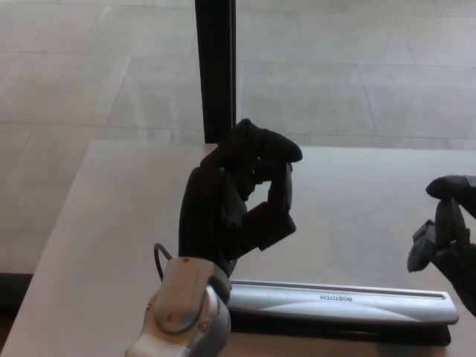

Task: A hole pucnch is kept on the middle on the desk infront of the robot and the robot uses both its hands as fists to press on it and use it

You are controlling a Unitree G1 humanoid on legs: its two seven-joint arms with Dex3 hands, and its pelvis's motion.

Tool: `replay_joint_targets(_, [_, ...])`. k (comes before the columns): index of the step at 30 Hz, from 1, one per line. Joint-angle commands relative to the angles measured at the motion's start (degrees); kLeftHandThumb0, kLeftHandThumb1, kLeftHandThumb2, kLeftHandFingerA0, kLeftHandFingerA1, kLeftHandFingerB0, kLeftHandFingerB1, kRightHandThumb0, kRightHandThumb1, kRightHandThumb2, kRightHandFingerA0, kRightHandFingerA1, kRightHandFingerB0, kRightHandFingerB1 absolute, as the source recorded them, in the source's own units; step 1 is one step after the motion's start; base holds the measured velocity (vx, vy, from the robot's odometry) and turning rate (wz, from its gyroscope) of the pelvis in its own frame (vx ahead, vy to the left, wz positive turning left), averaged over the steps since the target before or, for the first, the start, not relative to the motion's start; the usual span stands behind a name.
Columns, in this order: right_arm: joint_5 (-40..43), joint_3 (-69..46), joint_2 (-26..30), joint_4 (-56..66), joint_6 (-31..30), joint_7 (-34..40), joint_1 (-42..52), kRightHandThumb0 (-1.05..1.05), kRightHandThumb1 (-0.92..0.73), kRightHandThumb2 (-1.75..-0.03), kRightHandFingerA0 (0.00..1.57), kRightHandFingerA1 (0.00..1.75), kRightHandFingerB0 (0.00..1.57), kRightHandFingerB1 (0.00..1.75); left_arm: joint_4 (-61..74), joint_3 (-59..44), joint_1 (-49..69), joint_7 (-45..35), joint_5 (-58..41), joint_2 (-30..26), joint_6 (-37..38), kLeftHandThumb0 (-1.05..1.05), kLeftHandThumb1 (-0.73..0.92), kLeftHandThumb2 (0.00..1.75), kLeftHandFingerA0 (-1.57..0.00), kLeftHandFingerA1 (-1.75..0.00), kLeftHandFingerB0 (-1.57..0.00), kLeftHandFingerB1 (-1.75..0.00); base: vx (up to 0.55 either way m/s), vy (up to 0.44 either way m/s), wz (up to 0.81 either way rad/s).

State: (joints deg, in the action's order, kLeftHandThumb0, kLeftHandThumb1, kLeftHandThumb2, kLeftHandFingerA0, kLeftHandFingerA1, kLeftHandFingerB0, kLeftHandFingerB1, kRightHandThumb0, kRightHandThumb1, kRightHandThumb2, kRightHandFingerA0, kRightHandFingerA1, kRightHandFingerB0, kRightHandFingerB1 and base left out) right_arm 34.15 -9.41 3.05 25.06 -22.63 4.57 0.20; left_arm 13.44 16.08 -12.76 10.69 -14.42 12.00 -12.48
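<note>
The left hand (236, 197) is up in the air over the desk, fingers curled in toward the thumb in a loose fist with a small gap showing between them, gripping nothing. Its pale wrist rises from the bottom of the view, and the hand itself sits above the left end of the hole punch (338, 305) without touching it. At the right edge the right hand (446, 238) shows only in part; its fingers look bent inward, also holding nothing, and it hangs above the punch's right end.

The hole punch lies flat near the front edge of the desk (111, 223), long side across, silver lever on top of a black base, set somewhat to the robot's right of centre. The lever looks untouched and up.

To my eye the step now is lowering both fists onto the lever. Doing that well would mean closing the fingers fully so no fingertip catches the bar, putting one fist near each end, and pushing straight down together; uneven pressure might tip or skid the punch toward the near edge, which is close. The left hand appears to sit a little behind the bar, so it probably wants to come toward the robot as it drops.

Nothing else sits on the desk. Beyond its far edge a dark post (216, 71) stands upright against a tiled floor (357, 67), well clear of the work. I cannot see any paper in the punch.
</note>
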Motion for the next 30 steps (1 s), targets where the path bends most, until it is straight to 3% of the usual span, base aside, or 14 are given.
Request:
replay_joint_targets(1, [-2.18, 0.82, 0.05, -1.51, -0.14, -1.06, 1.43, -0.27, -0.65, -1.08, 1.03, 1.75, 0.74, 1.40, -3.20, 0.59, 4.45, 2.28, -0.91, 6.30, 0.63, -0.32, 0.72, 0.97, -0.92, -1.75, -0.62, -1.70, 0.00, 0.000, 0.00])
replay_joint_targets(6, [-4.50, 1.98, 0.16, -4.00, 1.03, -1.53, 1.14, -0.28, -0.62, -1.11, 1.02, 1.75, 0.73, 1.45, -8.29, 0.30, 4.92, 3.15, -0.63, 6.88, 2.25, -0.31, 0.74, 0.95, -0.91, -1.75, -0.57, -1.69, 0.00, 0.000, 0.00])
replay_joint_targets(10, [-5.92, 2.50, -0.27, -5.97, 2.64, -2.25, 0.51, -0.28, -0.63, -1.12, 1.04, 1.75, 0.73, 1.45, -14.75, -1.51, 5.48, 6.91, -2.34, 11.89, 4.26, -0.36, 0.79, 0.84, -0.90, -1.75, -0.57, -1.68, 0.00, 0.000, 0.00])
replay_joint_targets(18, [-8.73, 4.50, -1.02, -8.24, 4.41, -2.52, 1.41, -0.30, -0.61, -1.12, 1.06, 1.75, 0.67, 1.57, -22.33, 1.33, 6.81, 11.30, -1.70, 18.34, 9.42, -0.37, 0.80, 0.85, -0.93, -1.75, -0.60, -1.72, 0.00, 0.000, 0.00])
replay_joint_targets(21, [-9.17, 4.91, -2.55, -9.18, 5.07, -1.55, 2.19, -0.32, -0.57, -1.15, 1.08, 1.75, 0.78, 1.46, -24.20, 2.25, 6.60, 11.99, -1.45, 19.54, 10.92, -0.39, 0.79, 0.87, -0.95, -1.75, -0.62, -1.73, 0.00, 0.000, 0.00])
replay_joint_targets(23, [-9.87, 5.36, -3.36, -10.11, 6.02, -1.24, 2.76, -0.32, -0.57, -1.16, 1.09, 1.75, 0.79, 1.47, -25.45, 2.76, 6.37, 12.49, -1.20, 19.99, 12.20, -0.39, 0.78, 0.88, -0.95, -1.75, -0.63, -1.74, 0.00, 0.000, 0.00])
replay_joint_targets(24, [-10.02, 5.58, -3.84, -9.89, 5.77, -0.64, 3.43, -0.32, -0.57, -1.14, 1.11, 1.75, 0.72, 1.57, -25.92, 2.91, 6.29, 13.75, -0.92, 20.51, 12.31, -0.40, 0.78, 0.87, -0.93, -1.75, -0.61, -1.71, 0.00, 0.000, 0.00])
replay_joint_targets(30, [-10.54, 5.72, -5.55, -10.82, 6.45, -0.25, 4.56, -0.33, -0.59, -1.14, 1.12, 1.75, 0.70, 1.58, -27.92, 2.60, 5.23, 16.70, -1.07, 21.57, 13.13, -0.39, 0.80, 0.84, -0.88, -1.75, -0.62, -1.63, 0.00, 0.000, 0.00])
